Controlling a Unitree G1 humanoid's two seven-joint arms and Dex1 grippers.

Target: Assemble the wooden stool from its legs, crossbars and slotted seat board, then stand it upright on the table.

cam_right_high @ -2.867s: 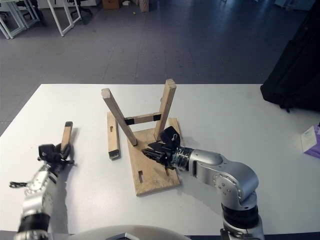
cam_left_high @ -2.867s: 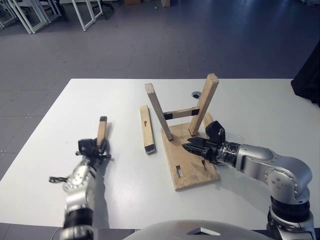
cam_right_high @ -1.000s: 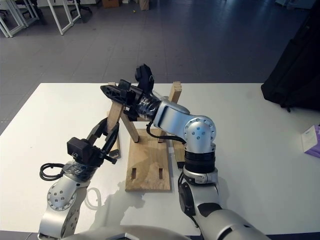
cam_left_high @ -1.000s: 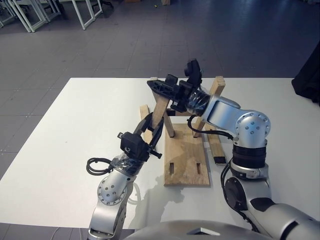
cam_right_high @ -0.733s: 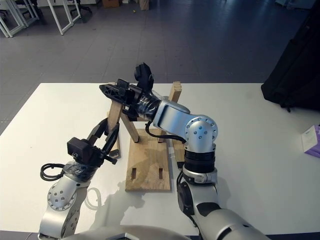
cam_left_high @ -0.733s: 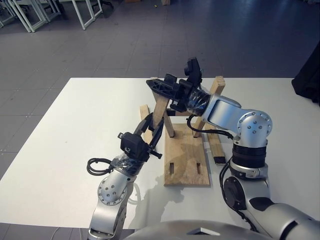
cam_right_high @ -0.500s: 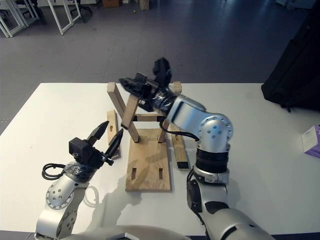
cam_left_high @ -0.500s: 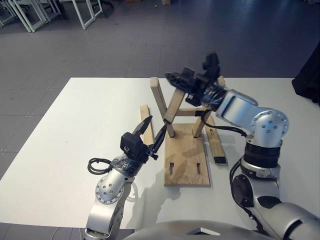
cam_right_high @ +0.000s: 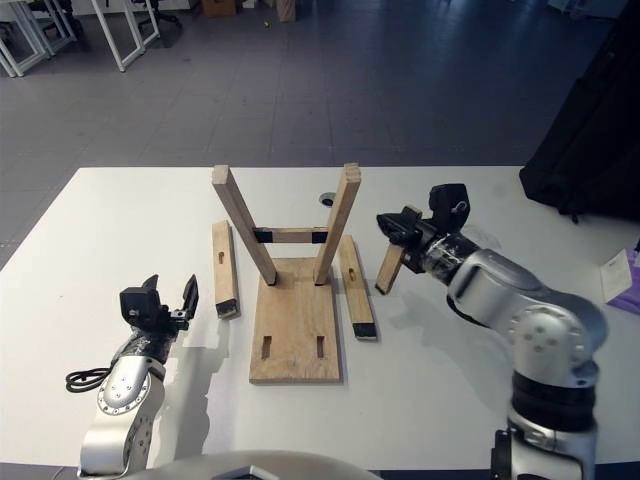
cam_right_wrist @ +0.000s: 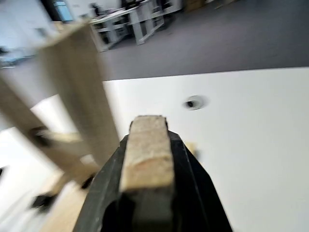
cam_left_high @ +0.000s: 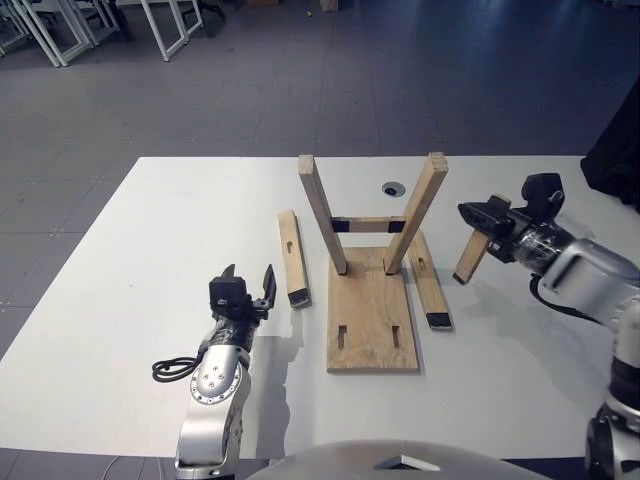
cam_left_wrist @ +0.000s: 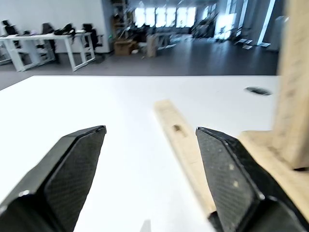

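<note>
Holding a short wooden bar (cam_left_high: 467, 262) clamped in the right gripper (cam_left_high: 476, 218), I read its long axis as one-to-seven o'clock. The two free slots (cam_left_high: 396, 335) of the seat board (cam_left_high: 370, 300) lie at eight o'clock from that claw. The left gripper (cam_left_high: 248, 274) sits spread at the board's nine o'clock.

Seat board (cam_left_high: 370, 310): upright legs (cam_left_high: 322, 213) with crossbar (cam_left_high: 368, 224) obstruct 12 o'clock; flat leg (cam_left_high: 292, 257) at 9 o'clock, second flat leg (cam_left_high: 427, 280) at 3 o'clock; 6 o'clock table (cam_left_high: 370, 410) passable.
</note>
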